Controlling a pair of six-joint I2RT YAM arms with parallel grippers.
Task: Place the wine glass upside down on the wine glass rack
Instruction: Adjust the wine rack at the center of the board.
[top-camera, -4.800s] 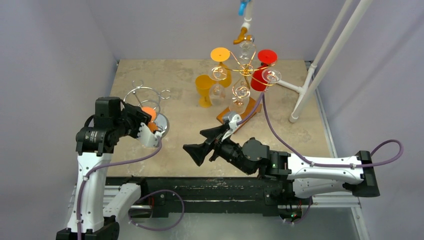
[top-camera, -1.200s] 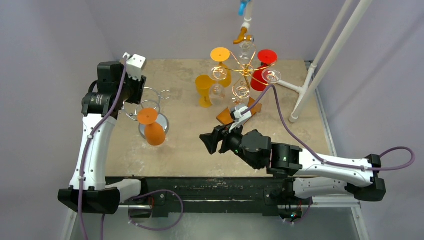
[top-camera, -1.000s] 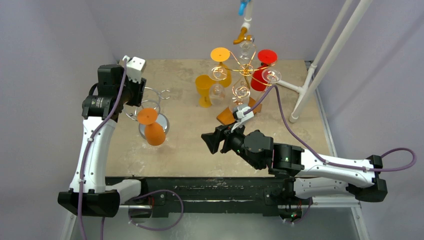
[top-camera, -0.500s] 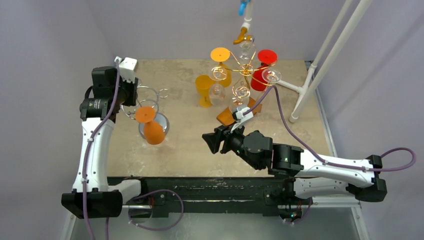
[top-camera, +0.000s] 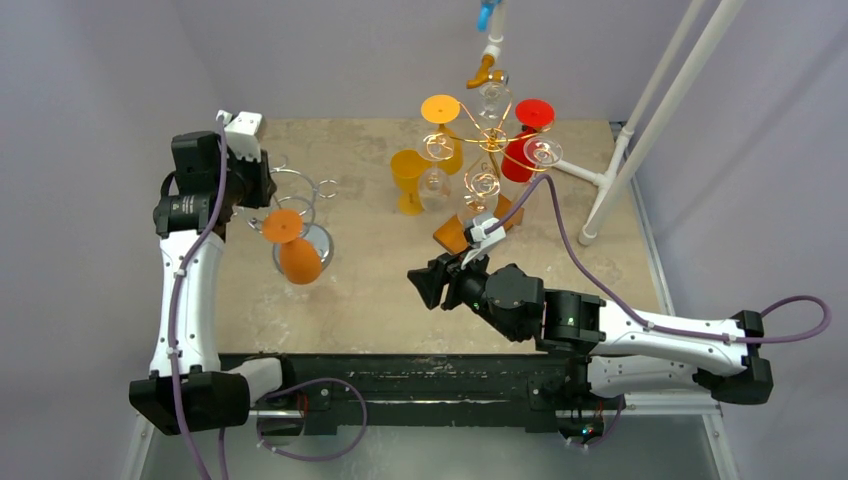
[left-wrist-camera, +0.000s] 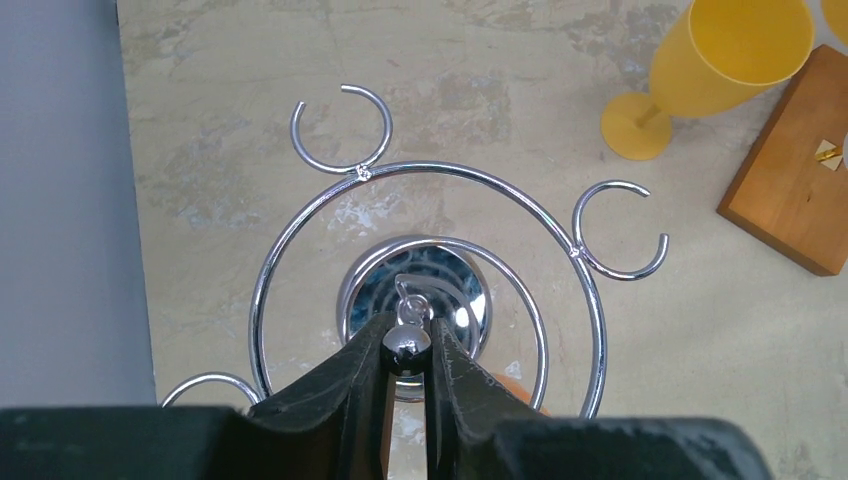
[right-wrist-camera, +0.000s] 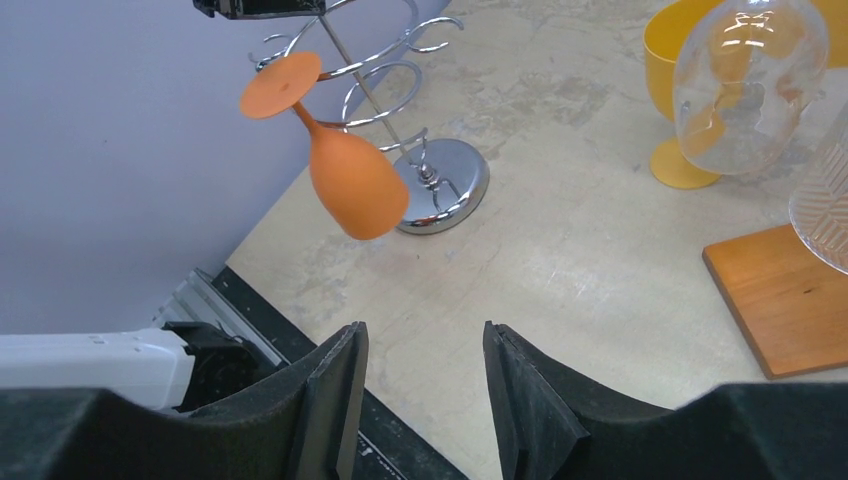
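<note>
Entry 1, far left: left gripper (left-wrist-camera: 407, 352). Jaws closed on the chrome knob (left-wrist-camera: 405, 342) atop the wine glass rack (right-wrist-camera: 452, 182). Hard by the left wall (top-camera: 100, 150), so scant room leftward. Straight lift off the knob judged the cleanest exit.

Entry 2: orange wine glass (right-wrist-camera: 352, 183). Upside down, foot caught on the near side of the rack, bowl hanging tilted toward the near right, clear of the desk (top-camera: 380, 290). Placement judged done or all but done.
- Hazard: sideways or upward drag on the knob at release. Likely chain: rocking of the rack on its round base, swing of the glass, slip of the foot off the rack, drop onto the desk.
- Hazard: withdrawal with jaws only half parted. Same drag, same chain.
- Hazard: near edge of the desk close to the rack base. Fallen glass likely to roll off there.
- True lean of the rack post: cannot tell from these views.

Entry 3: bare desk between rack and right gripper. Widest free room in the scene.

Entry 4, middle: right gripper (right-wrist-camera: 422, 335). Jaws open, empty, hovering over mid desk, well apart from the glass. No role judged necessary from here.

Entry 5, far right of middle: yellow goblet (top-camera: 408, 178), wooden block (top-camera: 455, 232), gold rack (top-camera: 490, 140) loaded with glasses. Crowded ground. Hazard: knock from the right arm or its cable on any far sweep.

Entry 6, far right: white pipe frame (top-camera: 650, 120). Fixed limit on that side.
</note>
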